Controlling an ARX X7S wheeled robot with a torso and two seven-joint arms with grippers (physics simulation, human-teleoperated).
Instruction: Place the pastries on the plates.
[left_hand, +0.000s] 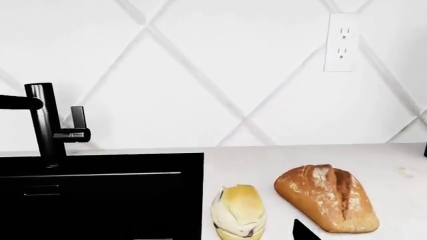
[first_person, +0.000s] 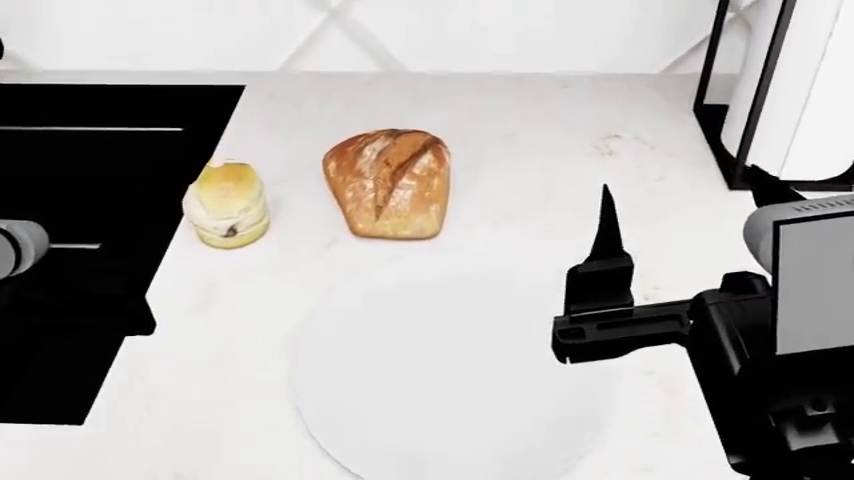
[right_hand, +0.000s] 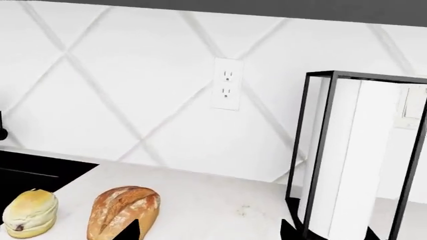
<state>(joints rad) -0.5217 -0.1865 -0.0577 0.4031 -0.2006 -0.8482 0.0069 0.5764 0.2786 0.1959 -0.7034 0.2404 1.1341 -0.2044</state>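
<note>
Closest to where the head camera is looking from, one white plate (first_person: 447, 400) is lying flat on the pale desk (first_person: 534, 130), so near the desk's colour that only its curved edge is showing; I am seeing just this one plate, and a second is not appearing in any view.

Going from the left, the black sink (first_person: 80, 200) is taking up that side, with its dark faucet (left_hand: 47, 120) standing at the back. The left tool (left_hand: 303, 232) is barely showing, only a dark tip at the edge of its wrist view, so I cannot tell how its jaws are standing. Just beside the sink edge the small yellow bun (first_person: 227, 205) is sitting upright. Next to it, apart by a narrow gap, the crusty loaf (first_person: 387, 183) is resting on the desk beyond the plate. Further right, the right tool (first_person: 603, 262) is hovering above the desk, holding nothing; its two tips in the wrist view seem to be standing wide apart.

Both pastries are lying off to the left of the right tool and farther from the robot, neither touching it.

My worry is the bun: it is sitting so close to the sink that a clumsy nudge could be tipping it over the edge. The loaf looks broad, so a pinch across its width may be slipping off the crust, and reaching for it could be knocking the bun alongside.
</note>
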